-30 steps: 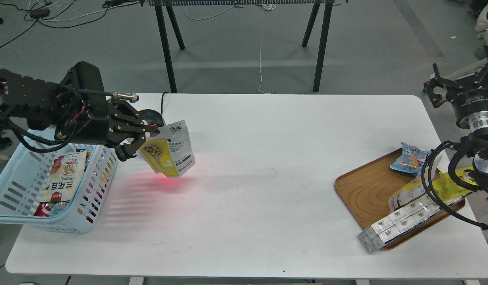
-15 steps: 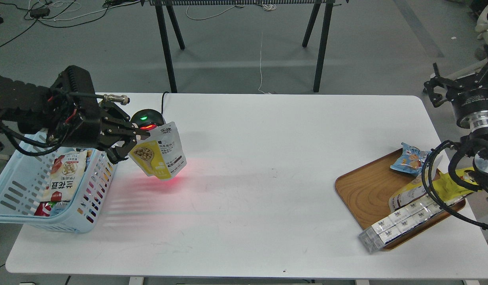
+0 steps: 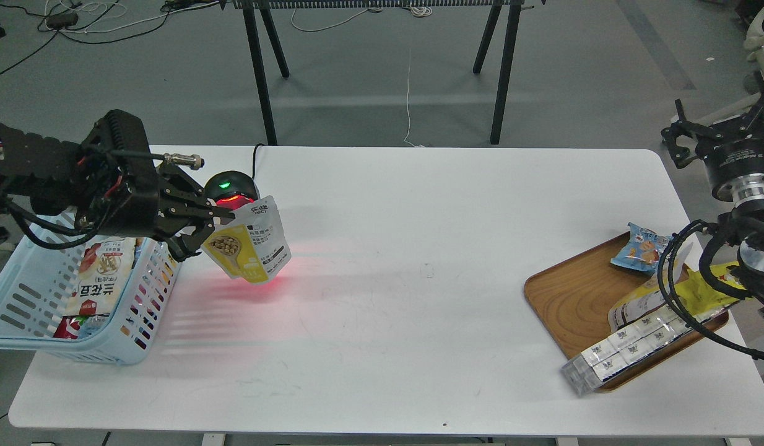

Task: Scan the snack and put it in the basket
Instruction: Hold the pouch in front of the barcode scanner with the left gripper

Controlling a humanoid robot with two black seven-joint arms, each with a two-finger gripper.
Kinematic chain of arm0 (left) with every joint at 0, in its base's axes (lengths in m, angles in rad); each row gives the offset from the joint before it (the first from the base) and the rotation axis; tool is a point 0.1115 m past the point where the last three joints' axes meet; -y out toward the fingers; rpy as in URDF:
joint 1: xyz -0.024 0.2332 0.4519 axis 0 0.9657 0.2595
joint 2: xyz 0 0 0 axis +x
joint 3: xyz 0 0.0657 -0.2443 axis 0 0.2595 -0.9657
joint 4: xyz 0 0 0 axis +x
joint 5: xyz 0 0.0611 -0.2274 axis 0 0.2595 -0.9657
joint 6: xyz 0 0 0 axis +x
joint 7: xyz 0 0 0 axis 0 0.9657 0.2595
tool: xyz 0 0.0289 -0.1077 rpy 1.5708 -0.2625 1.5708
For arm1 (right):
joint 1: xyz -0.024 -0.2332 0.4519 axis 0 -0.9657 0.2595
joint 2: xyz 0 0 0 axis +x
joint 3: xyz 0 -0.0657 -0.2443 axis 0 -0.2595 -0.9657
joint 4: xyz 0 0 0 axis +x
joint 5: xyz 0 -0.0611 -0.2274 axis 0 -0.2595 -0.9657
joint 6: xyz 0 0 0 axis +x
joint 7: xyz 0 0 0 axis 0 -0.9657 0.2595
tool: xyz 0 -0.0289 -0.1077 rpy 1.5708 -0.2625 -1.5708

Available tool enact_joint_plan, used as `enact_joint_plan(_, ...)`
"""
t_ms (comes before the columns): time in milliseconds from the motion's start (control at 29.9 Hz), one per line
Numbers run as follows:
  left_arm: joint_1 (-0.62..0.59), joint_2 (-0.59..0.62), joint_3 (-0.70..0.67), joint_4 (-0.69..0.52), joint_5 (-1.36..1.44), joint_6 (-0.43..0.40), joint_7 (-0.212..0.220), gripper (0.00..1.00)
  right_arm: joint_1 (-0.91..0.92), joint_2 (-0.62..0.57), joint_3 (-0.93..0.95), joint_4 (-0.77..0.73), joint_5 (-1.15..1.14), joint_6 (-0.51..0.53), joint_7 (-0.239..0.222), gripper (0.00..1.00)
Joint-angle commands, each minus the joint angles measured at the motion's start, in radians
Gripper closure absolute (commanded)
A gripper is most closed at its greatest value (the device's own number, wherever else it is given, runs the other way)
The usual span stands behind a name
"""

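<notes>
My left gripper (image 3: 218,223) is shut on the top left edge of the snack (image 3: 249,248), a yellow and white pouch with a round picture of beige nuts. It holds the pouch tilted above the table, just in front of a black dome scanner (image 3: 232,188) that shows a green light and casts red light on the table. The light blue basket (image 3: 131,347) stands at the table's left edge, below my left arm, with other packets in it. My right gripper (image 3: 698,139) is raised off the table's far right corner; its fingers are spread wide open.
A brown wooden tray (image 3: 574,297) at the right holds a small blue packet (image 3: 641,249), a bright yellow packet (image 3: 704,288), a pouch and a row of silver-white boxes (image 3: 623,350). Black table legs stand behind the white table (image 3: 419,260).
My left gripper carried the pouch left toward the basket. The scanner came into fuller view and its green light now shows. The right arm barely moved.
</notes>
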Motion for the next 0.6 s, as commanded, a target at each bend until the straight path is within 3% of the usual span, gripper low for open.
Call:
enact_joint_plan(0,0.002,-0.003,0.004,0.000,0.000,-0.002,0.000,1.00,0.000,0.000,0.000,0.000,-0.001,0.000,0.000,0.02)
enact_joint_plan(569,-0.003,-0.081,-0.010,0.018,0.000,-0.003,0.000,1.00,0.000,0.000,0.000,-0.002,0.001,0.000,0.000,0.02)
